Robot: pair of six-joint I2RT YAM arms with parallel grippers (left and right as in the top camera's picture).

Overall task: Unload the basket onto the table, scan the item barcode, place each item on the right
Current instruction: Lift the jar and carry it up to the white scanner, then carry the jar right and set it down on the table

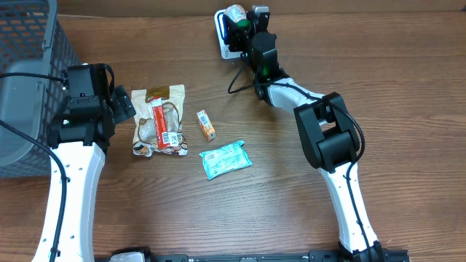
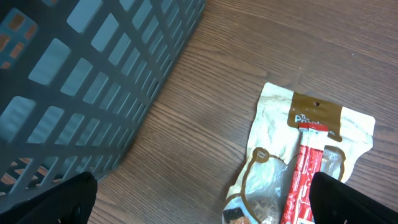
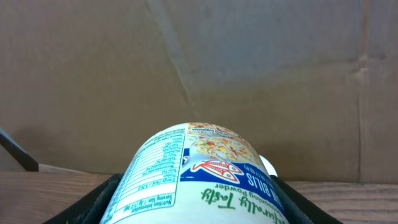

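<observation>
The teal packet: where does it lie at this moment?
In the overhead view the teal packet lies mid-frame, just below the small orange box and to the right of the snack bag.

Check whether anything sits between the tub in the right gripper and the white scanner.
Nothing visible does. The right gripper is shut on the tub, holding it right at the white scanner by the table's far edge. The teal packet and the small orange box lie well apart, nearer the table's middle.
</observation>
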